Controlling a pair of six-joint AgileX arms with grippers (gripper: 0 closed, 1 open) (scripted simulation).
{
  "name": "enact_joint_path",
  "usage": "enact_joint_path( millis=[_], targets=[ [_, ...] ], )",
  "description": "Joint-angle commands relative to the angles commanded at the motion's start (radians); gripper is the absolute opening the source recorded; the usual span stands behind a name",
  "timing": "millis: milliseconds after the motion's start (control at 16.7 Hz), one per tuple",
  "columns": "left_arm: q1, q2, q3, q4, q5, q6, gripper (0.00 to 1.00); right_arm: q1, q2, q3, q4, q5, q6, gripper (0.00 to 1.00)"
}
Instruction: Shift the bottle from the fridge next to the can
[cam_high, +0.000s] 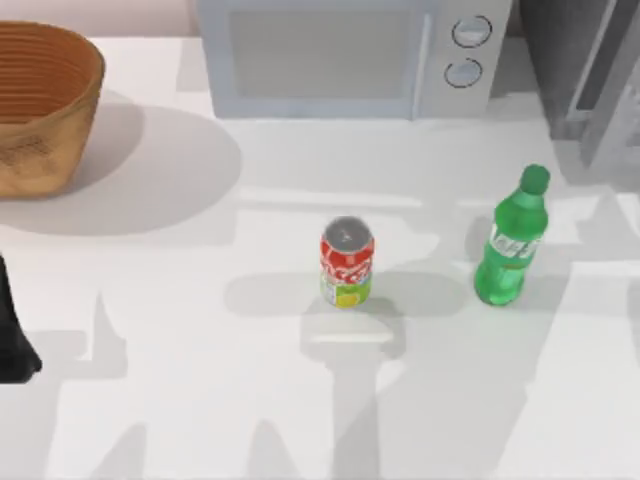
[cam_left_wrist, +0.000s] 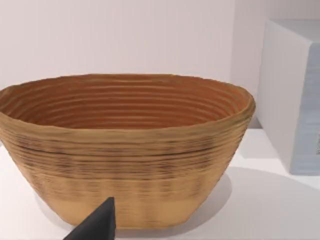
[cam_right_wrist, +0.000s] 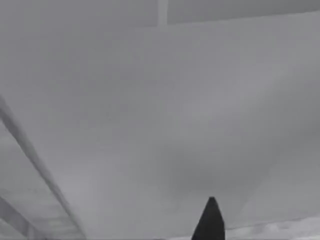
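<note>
The bottle (cam_high: 510, 243) stands upright on the table (cam_high: 200, 380), right of the can (cam_high: 347, 262), a gap between them. Behind are a microwave (cam_high: 340, 55), a basket (cam_high: 40, 105) and the fridge (cam_high: 590, 70), which is cut off. The left arm (cam_high: 15, 335) sits at the left edge.

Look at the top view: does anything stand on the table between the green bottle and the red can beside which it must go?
Nothing visible does. The bottle stands upright on the table, to the right of the can, with only bare tabletop between them. The basket and microwave sit well away.
</note>
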Motion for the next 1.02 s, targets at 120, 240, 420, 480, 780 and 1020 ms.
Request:
enact_joint_path(
  millis=[120,240,420,480,780,1020],
  targets=[
    [0.0,0.0,0.0,0.0,0.0,0.0,1.0,0.062,-0.022,-0.027,0.03,0.06,0.052,1.0],
    [0.0,0.0,0.0,0.0,0.0,0.0,1.0,0.081,-0.03,-0.036,0.041,0.079,0.069,1.0],
    [0.0,0.0,0.0,0.0,0.0,0.0,1.0,0.065,-0.025,-0.039,0.037,0.084,0.064,1.0],
    [0.0,0.0,0.0,0.0,0.0,0.0,1.0,0.064,-0.022,-0.037,0.037,0.084,0.064,1.0],
    [0.0,0.0,0.0,0.0,0.0,0.0,1.0,0.062,0.124,0.127,0.002,0.089,0.067,1.0],
    [0.0,0.0,0.0,0.0,0.0,0.0,1.0,0.065,0.271,0.331,-0.037,0.09,0.067,1.0]
  ],
)
